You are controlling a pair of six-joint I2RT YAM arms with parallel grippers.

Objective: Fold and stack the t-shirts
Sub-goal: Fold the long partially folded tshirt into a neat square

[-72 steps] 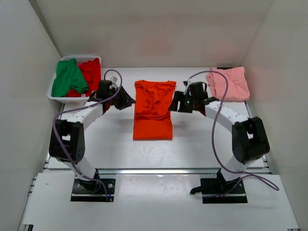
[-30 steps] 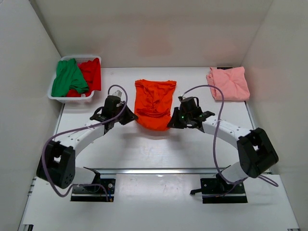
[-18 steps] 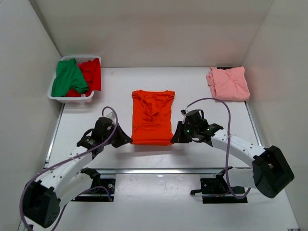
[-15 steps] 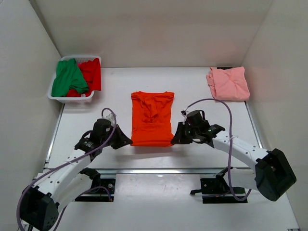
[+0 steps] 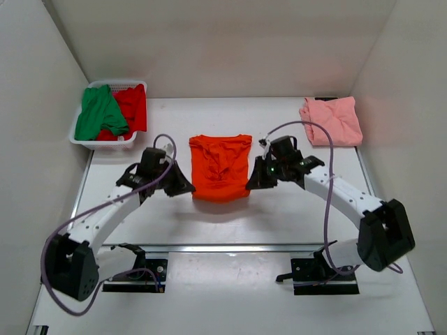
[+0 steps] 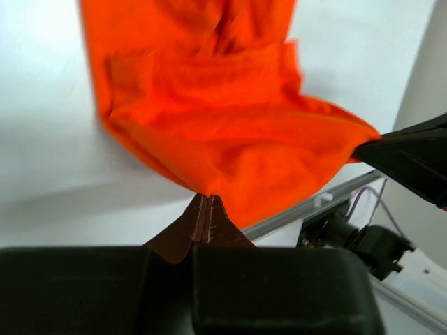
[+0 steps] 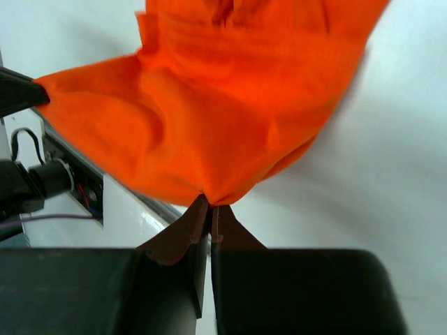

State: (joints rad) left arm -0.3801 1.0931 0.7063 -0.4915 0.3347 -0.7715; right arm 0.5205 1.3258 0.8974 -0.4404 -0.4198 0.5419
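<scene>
The bright orange t-shirt lies mid-table with its near hem lifted and carried back toward its collar. My left gripper is shut on the hem's left corner, and in the left wrist view the orange cloth rises from my closed left gripper. My right gripper is shut on the right corner, and the right wrist view shows the cloth pinched in that gripper. A folded pale pink t-shirt rests at the back right. The green t-shirt and the red t-shirt lie bunched in the basket.
The white plastic basket stands at the back left corner against the left wall. White walls close in the table on three sides. A metal rail runs along the table's near edge, with both arm bases below it.
Both grippers pulled the orange shirt's hem toward the near edge, stretching it flat, and have now lifted it and moved it back toward the collar, so the shirt looks shorter.
</scene>
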